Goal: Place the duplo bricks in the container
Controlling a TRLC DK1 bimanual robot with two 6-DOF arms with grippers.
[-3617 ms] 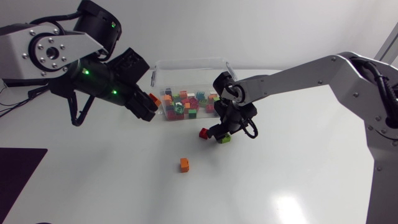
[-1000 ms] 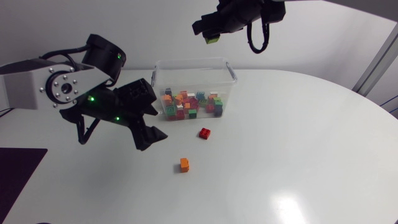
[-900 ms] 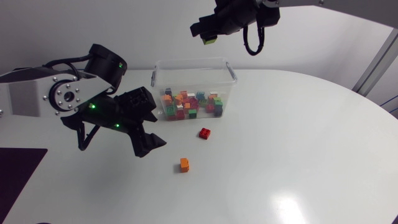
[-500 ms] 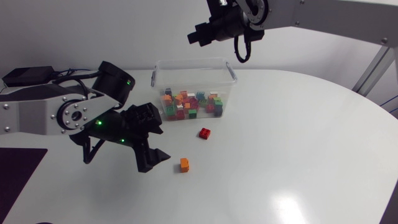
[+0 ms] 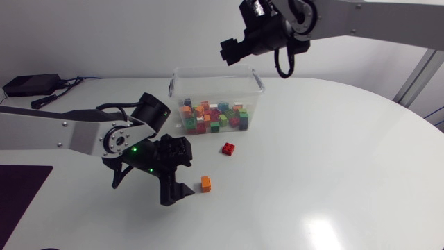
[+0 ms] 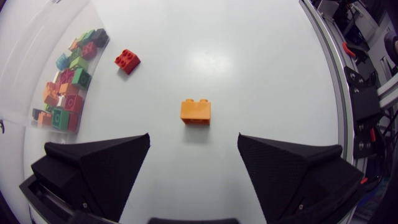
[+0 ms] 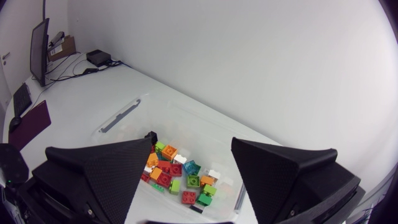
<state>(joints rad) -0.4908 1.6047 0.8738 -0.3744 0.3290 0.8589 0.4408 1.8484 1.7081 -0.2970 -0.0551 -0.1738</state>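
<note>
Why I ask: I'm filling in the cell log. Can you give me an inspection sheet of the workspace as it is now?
Surface: white table, glossy.
Job's things: clear container holding many mixed-colour bricks; orange brick and red brick lie loose on the table outside it.
Clutter: dark mat at the table's left edge.
Grippers: left claw open, low over the table, orange brick just ahead of it, untouched; right claw open, empty, above the container.
Cables: leads run from a small black box at the table's far left corner.
Surroundings: white wall behind; monitor and keyboard off to the far left.
</note>
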